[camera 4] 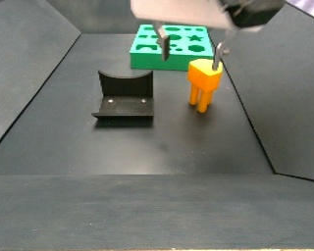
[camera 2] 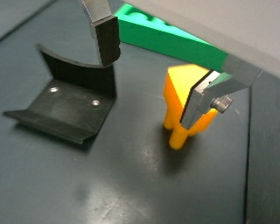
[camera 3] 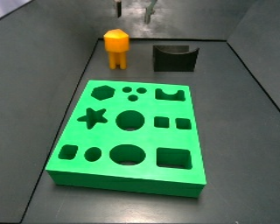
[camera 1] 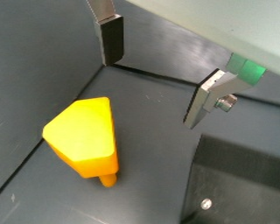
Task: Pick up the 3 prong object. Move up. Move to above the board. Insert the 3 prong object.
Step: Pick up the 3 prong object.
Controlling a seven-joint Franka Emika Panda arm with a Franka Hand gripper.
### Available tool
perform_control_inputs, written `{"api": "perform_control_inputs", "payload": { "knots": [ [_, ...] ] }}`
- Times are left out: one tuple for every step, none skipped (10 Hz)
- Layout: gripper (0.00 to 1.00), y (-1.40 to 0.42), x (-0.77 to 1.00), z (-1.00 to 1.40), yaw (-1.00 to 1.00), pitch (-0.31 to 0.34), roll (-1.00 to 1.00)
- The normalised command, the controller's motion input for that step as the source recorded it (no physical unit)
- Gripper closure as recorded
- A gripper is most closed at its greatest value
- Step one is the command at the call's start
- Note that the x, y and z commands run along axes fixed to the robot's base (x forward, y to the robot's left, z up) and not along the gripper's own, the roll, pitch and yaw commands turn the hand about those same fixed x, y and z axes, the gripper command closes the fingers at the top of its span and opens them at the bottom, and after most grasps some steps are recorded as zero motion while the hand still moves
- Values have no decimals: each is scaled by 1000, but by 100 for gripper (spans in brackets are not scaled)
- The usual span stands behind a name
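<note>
Gripper [camera 2: 154, 74] hangs above the dark matte floor [camera 4: 160, 147], flat silver fingers [camera 2: 104, 31] spread wide, nothing between the pads. 3 prong object [camera 2: 181, 96], smooth orange plastic with a blocky top on thin round legs, stands upright on the floor just beside one finger in a wrist view. Board [camera 3: 133, 131], glossy green slab with star, hexagon, circle and square cutouts, lies apart from it. Fixture [camera 4: 125, 96], dark L bracket, stands near the orange piece.

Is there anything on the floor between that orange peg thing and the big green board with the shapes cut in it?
No. In a side view, only bare dark floor separates the orange plastic three-legged peg block from the green cutout board. The claw hangs open above, holding nothing.
</note>
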Motion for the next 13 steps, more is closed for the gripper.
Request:
{"api": "perform_control_inputs", "payload": {
  "knots": [
    [0, -6, 0, -460, -1000, -21, 0],
    [0, -174, 0, -454, -971, -23, 0],
    [0, -403, -149, -480, -683, -33, 0],
    [0, -563, -223, -477, -523, -67, -6],
    [0, -640, -274, -323, -269, -289, 0],
    [0, -300, -163, -269, 0, -187, 51],
    [0, -97, -349, -217, -6, -63, 66],
    [0, 0, -277, -40, -37, 0, 1],
    [0, -103, -206, -100, -243, -4, 63],
    [0, -49, 0, -223, -1000, 0, 73],
    [0, 0, 0, -220, -1000, 0, 4],
    [0, 54, 243, -40, -220, 0, -21],
    [0, 0, 0, -26, 0, -20, 0]
  ]
}}
